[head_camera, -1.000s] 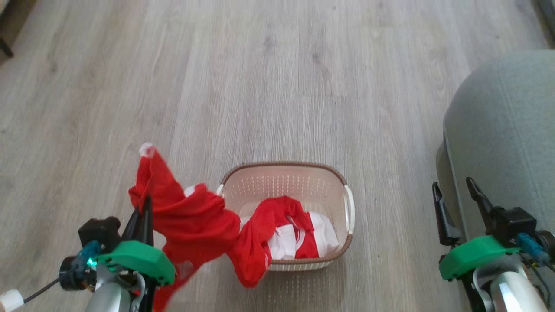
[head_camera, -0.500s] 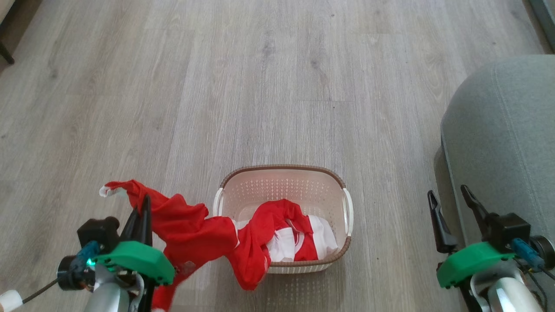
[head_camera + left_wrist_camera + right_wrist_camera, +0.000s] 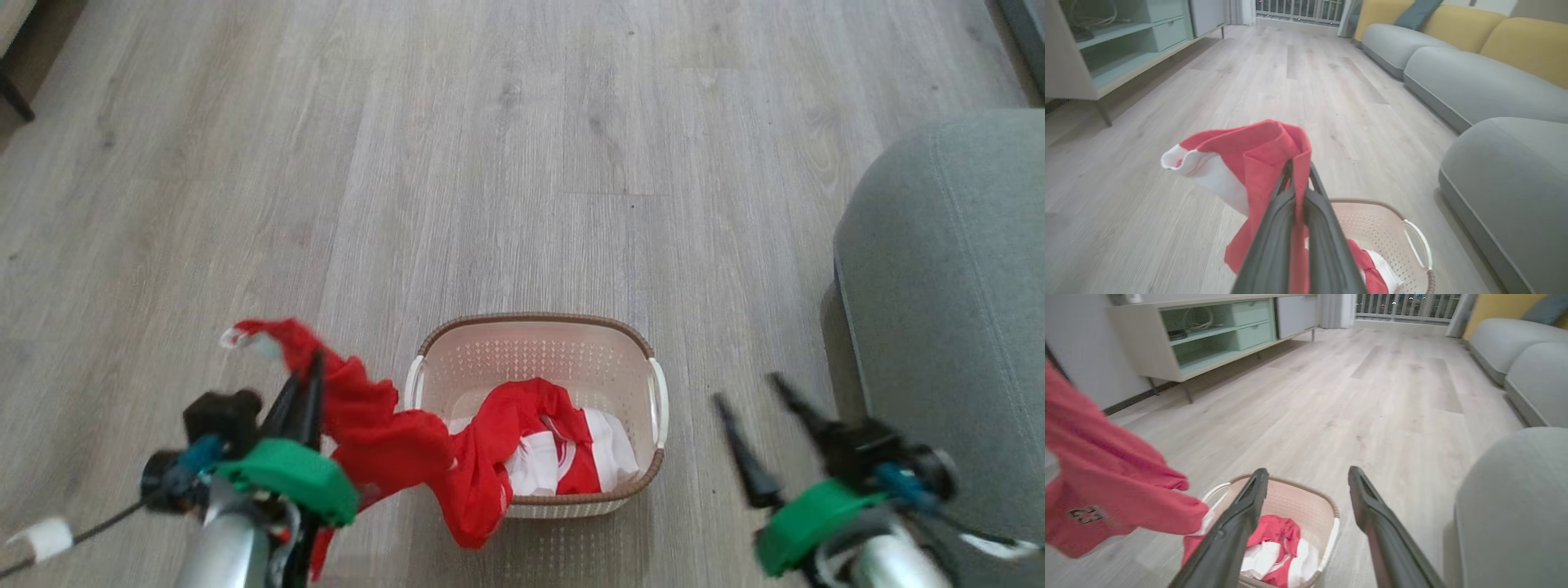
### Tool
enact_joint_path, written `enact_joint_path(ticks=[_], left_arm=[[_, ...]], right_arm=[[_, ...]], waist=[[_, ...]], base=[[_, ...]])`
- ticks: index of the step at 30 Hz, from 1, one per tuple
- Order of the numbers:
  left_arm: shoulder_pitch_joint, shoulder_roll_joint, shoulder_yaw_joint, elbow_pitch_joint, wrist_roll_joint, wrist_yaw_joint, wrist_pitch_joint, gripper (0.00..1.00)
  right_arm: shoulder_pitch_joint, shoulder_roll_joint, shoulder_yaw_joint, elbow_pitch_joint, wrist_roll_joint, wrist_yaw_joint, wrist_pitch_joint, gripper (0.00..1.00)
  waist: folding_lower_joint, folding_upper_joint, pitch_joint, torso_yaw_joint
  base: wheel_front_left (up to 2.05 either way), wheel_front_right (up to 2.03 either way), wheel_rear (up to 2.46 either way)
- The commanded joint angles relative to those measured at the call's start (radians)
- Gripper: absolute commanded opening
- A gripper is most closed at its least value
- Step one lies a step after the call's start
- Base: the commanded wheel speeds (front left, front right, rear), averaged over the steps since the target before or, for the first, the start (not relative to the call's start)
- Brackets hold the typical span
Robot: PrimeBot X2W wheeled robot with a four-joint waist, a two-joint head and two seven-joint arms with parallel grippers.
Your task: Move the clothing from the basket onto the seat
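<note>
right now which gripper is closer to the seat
Right. The right gripper hangs open beside the seat, between it and the basket; the left gripper is across the basket, shut on the clothing.

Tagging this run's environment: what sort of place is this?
Likely a home living room: a long grey fabric sofa with yellow back cushions, a low cream sideboard with pale green drawers against the wall, and a light wood-plank floor.

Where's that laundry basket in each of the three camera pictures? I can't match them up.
Head view: basket low centre, on the floor.
Left wrist view: basket at the bottom edge, right of centre.
Right wrist view: basket at the bottom, just left of centre.
Shared landmark: the grey seat, right of the basket in every view.
</note>
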Motion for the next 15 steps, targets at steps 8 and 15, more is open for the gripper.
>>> enact_joint_path(ticks=[8, 15], left_arm=[[-0.155, -0.006, -0.142, -0.169, 0.008, -0.048, 0.108, 0.0], [-0.199, -0.019, -0.304, -0.261, -0.028, -0.065, 0.189, 0.0]], right_arm=[[-0.219, -0.086, 0.453, -0.006, 0.145, 0.0, -0.006, 1.0], [-0.369, -0.109, 0.618, 0.023, 0.215, 0.0, -0.006, 1.0]], waist=[[0.0001, -0.0001, -0.023, 0.015], [0.0001, -0.0001, -0.03, 0.039]], base=[[0.0, 0.0, 0.0], [0.0, 0.0, 0.0]])
